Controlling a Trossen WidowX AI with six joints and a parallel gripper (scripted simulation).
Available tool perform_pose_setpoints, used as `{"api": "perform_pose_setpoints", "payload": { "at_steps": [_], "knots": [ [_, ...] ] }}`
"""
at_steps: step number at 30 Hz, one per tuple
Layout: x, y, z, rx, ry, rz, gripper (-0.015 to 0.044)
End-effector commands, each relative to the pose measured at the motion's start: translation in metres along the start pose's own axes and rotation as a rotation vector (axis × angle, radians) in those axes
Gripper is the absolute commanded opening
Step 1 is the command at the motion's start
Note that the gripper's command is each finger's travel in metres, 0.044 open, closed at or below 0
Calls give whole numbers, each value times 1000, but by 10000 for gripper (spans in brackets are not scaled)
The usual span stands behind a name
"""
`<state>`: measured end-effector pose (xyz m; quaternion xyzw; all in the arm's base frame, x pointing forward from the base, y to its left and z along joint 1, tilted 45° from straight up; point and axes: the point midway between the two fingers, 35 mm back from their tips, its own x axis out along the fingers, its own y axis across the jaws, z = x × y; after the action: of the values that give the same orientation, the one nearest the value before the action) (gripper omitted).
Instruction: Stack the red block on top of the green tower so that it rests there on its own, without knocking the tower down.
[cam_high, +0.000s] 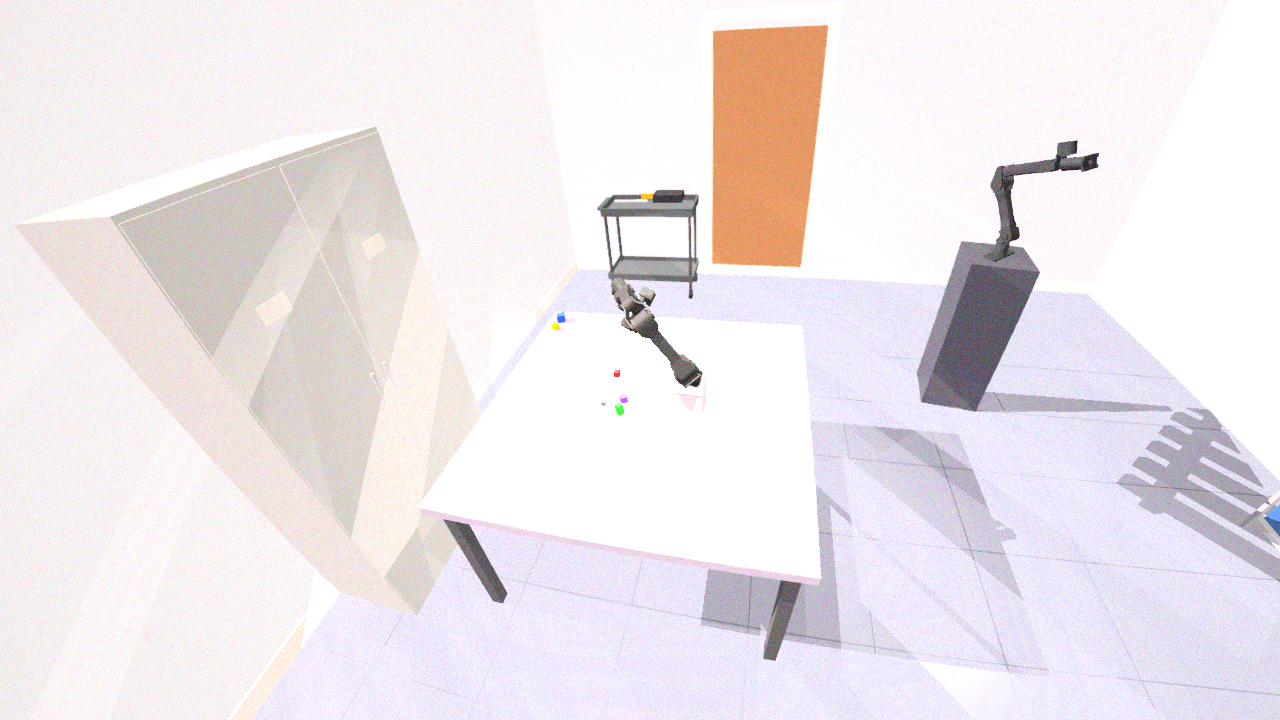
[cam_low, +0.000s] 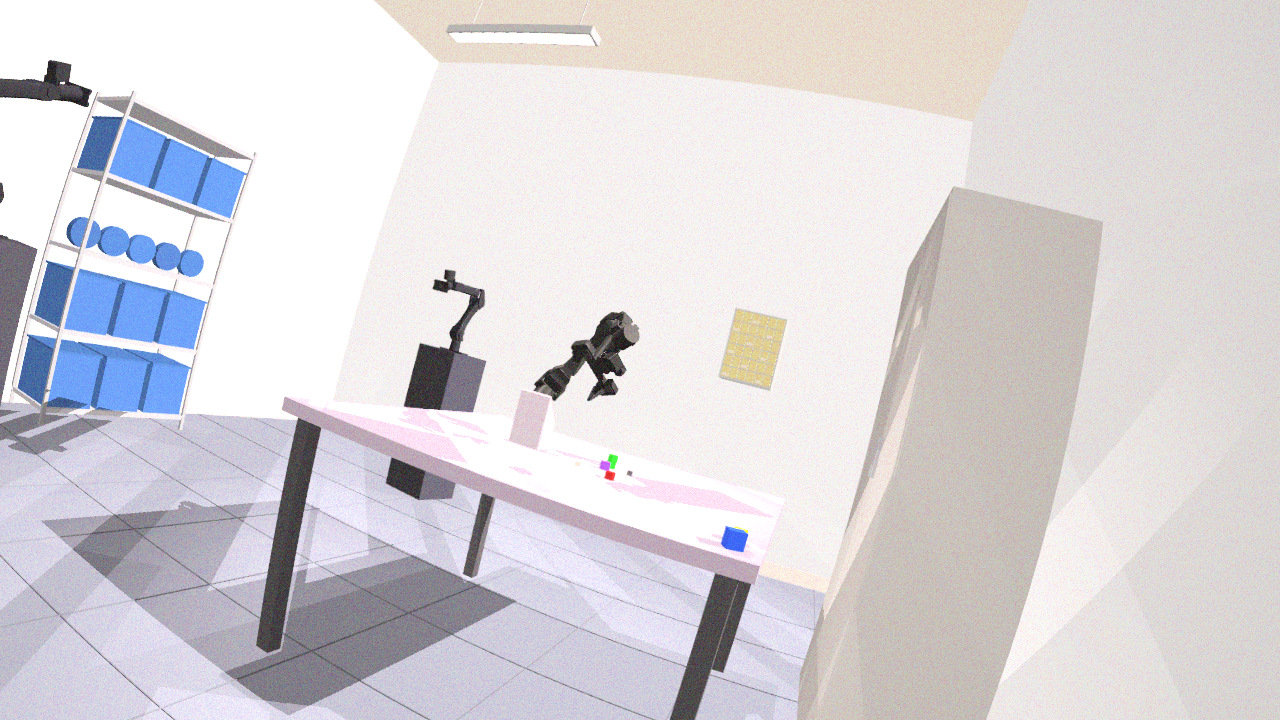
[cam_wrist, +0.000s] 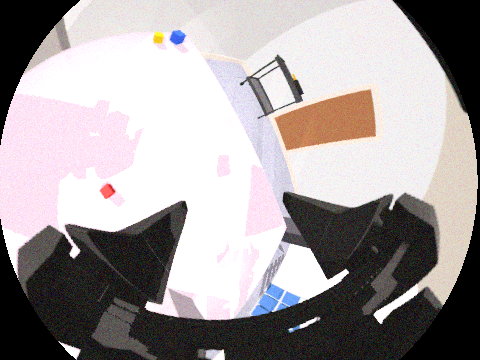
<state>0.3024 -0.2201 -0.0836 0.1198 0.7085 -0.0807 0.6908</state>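
The small red block (cam_high: 616, 373) (cam_low: 609, 475) (cam_wrist: 107, 191) lies on the white table (cam_high: 716, 483) (cam_low: 429, 447). In the wrist view it is left of the left fingertip. The green tower (cam_high: 619, 409) (cam_low: 612, 461) is upright on the table, nearer the camera than the red block in the top view. It is not visible in the wrist view. My gripper (cam_low: 594, 395) (cam_wrist: 235, 200) is open with nothing between its fingers. It hangs above the table, clear of the blocks.
A small purple block (cam_high: 623, 399) (cam_low: 605, 465) is close beside the green tower, and a tiny grey block (cam_high: 603, 402) (cam_low: 629, 472) is near them. A blue block (cam_high: 561, 317) (cam_low: 734, 539) (cam_wrist: 177, 37) and a yellow block (cam_high: 554, 326) (cam_wrist: 158, 37) are near a table corner. The arm stands on a pale pedestal (cam_low: 531, 419).
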Motion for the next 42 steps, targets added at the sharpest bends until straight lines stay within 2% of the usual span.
{"api": "perform_pose_setpoints", "payload": {
  "at_steps": [1,13,20,27,42],
  "knots": [
    [15,52,15,-133,26,179,440],
    [39,210,22,-413,113,713,440],
    [38,213,16,-416,115,721,440],
    [63,235,7,-416,115,722,440],
    [74,244,3,-416,115,722,440]
  ]
}}
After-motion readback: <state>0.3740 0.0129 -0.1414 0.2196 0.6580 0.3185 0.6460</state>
